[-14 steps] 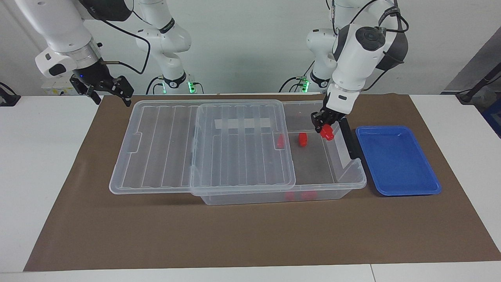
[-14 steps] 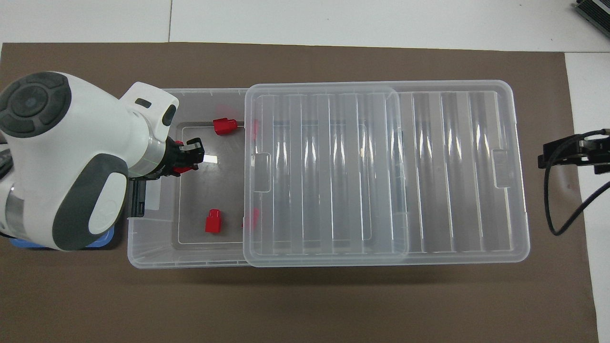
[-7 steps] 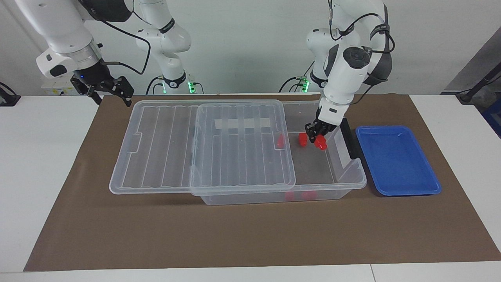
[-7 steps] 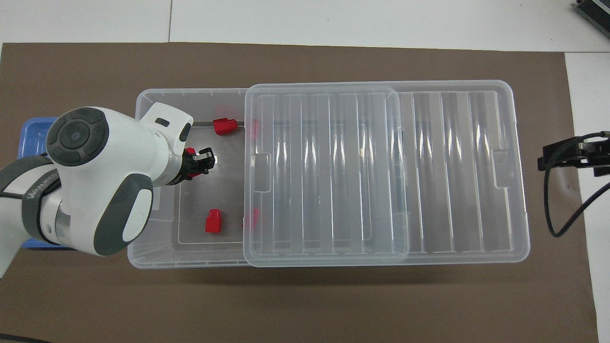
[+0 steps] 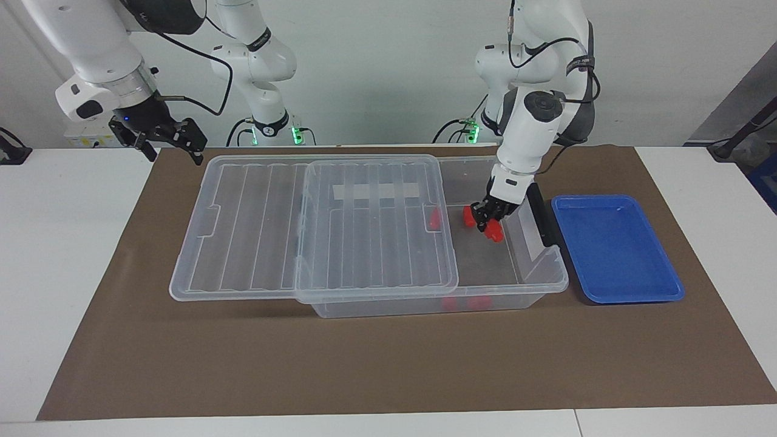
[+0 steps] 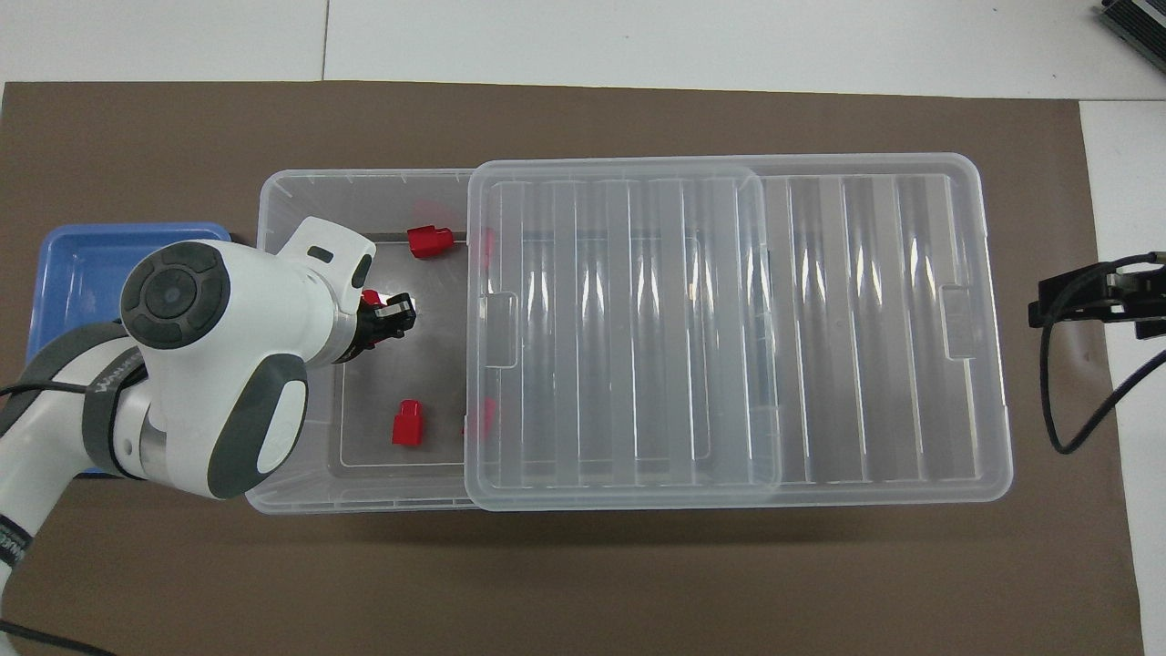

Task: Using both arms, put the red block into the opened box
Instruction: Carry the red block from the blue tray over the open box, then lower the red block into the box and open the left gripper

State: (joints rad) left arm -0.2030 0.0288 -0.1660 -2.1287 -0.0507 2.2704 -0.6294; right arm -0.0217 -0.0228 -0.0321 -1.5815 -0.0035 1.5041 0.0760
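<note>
My left gripper is down inside the uncovered end of the clear box, shut on a red block that hangs well above the box floor. In the overhead view the left gripper shows with a bit of the held red block beside it. Loose red blocks lie on the floor of the box; more show dimly under the lid's edge. My right gripper waits open over the table off the lid's end.
The ribbed clear lid is slid toward the right arm's end, covering most of the box and overhanging it. A blue tray lies beside the box at the left arm's end. A brown mat covers the table.
The left gripper has come down with the red block from the box's rim into the open end, toward the lid. The right arm has not moved.
</note>
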